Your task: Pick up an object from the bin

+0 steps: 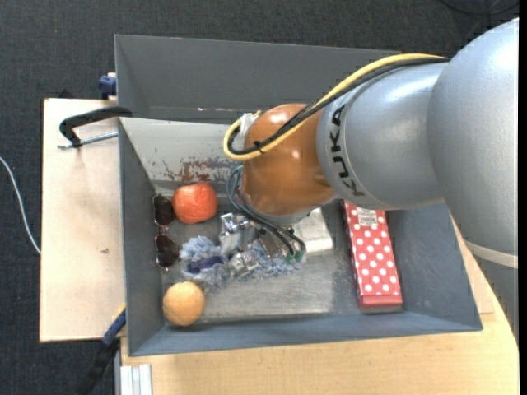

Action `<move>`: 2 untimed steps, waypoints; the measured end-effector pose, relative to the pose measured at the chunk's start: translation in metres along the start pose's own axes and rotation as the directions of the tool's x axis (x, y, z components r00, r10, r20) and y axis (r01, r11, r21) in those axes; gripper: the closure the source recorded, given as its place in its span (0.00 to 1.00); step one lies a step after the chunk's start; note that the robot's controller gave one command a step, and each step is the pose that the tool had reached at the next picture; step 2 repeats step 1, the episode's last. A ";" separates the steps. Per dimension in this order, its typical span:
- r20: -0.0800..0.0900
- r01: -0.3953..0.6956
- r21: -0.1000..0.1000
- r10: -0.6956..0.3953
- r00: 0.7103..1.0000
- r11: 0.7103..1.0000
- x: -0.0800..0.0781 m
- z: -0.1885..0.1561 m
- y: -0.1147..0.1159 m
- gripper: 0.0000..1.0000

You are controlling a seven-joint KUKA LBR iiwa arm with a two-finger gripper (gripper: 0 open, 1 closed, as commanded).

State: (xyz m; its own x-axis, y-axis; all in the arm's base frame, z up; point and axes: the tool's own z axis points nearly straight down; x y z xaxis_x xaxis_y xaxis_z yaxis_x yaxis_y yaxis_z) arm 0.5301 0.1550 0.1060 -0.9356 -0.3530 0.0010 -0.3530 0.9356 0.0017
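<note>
Over the blue-white fluffy cloth point(204, 257) on the bin's point(247, 81) left floor, between red ball point(195, 202) and yellow ball point(183, 303), I see the gripper point(237, 241), cannot tell whether open or closed, and advise centring on the cloth before lowering straight down.

The grey arm point(395, 138) bears black lettering — "KUKA", its beginning apparently hidden.

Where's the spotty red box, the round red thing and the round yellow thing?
spotty red box point(375, 257): camera view, middle of its top face.
round red thing point(196, 202): camera view, middle of its rounded top.
round yellow thing point(183, 303): camera view, middle of its rounded top.
</note>
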 end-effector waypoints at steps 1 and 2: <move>0.006 -0.118 0.000 0.118 0.993 0.993 0.006 -0.098 0.053 1.00; 0.006 -0.118 0.000 0.118 0.993 0.993 0.006 -0.098 0.053 1.00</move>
